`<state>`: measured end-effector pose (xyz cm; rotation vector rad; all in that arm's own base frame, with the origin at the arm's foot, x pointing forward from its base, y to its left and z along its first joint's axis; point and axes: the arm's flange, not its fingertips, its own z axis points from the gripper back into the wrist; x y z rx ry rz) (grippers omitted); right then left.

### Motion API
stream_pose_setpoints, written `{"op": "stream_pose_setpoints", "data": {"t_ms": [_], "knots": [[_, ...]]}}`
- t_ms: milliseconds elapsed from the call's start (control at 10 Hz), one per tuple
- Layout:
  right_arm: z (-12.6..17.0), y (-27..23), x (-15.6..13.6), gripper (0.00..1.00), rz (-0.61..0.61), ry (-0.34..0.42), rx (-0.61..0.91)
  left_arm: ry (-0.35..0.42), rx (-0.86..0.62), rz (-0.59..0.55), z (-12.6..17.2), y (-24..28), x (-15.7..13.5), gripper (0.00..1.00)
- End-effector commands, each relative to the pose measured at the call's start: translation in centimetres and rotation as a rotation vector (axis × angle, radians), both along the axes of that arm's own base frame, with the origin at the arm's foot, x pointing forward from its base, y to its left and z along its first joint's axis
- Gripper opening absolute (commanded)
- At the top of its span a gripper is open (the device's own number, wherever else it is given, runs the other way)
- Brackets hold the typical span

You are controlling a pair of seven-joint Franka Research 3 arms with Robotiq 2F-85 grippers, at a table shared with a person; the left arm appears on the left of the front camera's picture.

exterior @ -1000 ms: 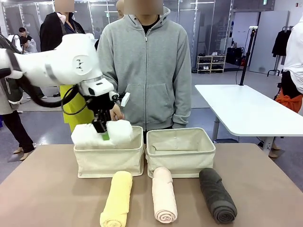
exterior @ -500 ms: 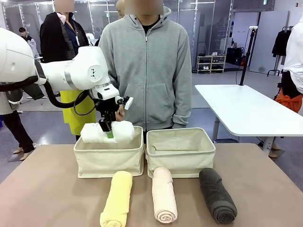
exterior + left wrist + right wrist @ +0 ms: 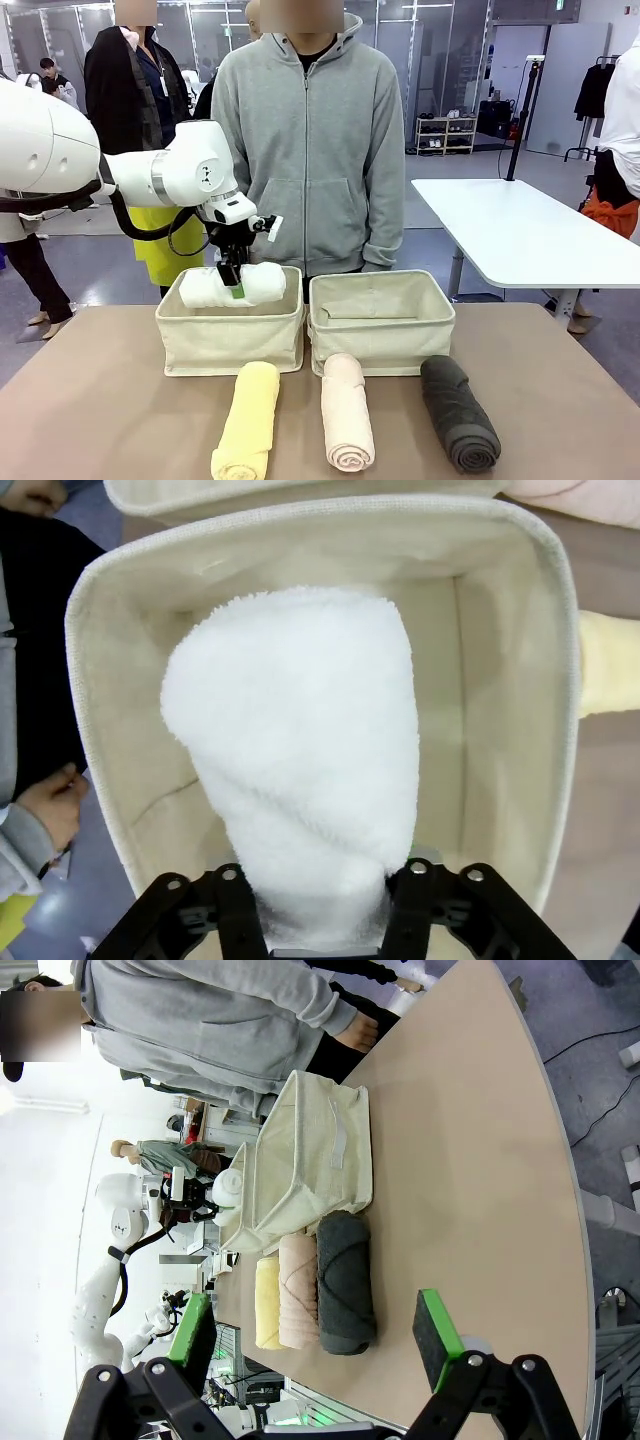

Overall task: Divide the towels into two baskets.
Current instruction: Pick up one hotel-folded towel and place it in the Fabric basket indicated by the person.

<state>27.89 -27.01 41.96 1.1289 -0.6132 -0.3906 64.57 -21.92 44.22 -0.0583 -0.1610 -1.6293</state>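
Over left basket (image 3: 230, 345), left gripper (image 3: 233, 287) pinches white towel (image 3: 205, 292) at mid-length. The roll hangs at rim level with its long axis along the basket's length, bin open straight below; a drop looks next. Right gripper (image 3: 315, 1335) gapes with nothing in it, well off. Yellow towel (image 3: 247, 420), pink towel (image 3: 347, 410) and grey towel (image 3: 458, 410) lie on table (image 3: 100, 400), just before the baskets.
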Motion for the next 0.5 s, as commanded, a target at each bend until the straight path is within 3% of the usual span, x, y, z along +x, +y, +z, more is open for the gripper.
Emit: {"op": "stream_pose_setpoints", "data": {"t_ms": [0,100,400], "knots": [[0.32,-0.08,-0.21,1.00,0.000,-0.014,0.013,-0.023,0.013,0.018,0.53,-0.19,0.22,0.86],[0.32,-0.08,-0.21,1.00,0.000,-0.014,0.013,-0.024,0.015,0.020,0.46,-0.20,0.13,1.00],[0.32,-0.08,-0.21,1.00,0.000,-0.014,0.013,-0.032,0.023,0.035,0.63,-0.22,-0.61,1.00]]}}
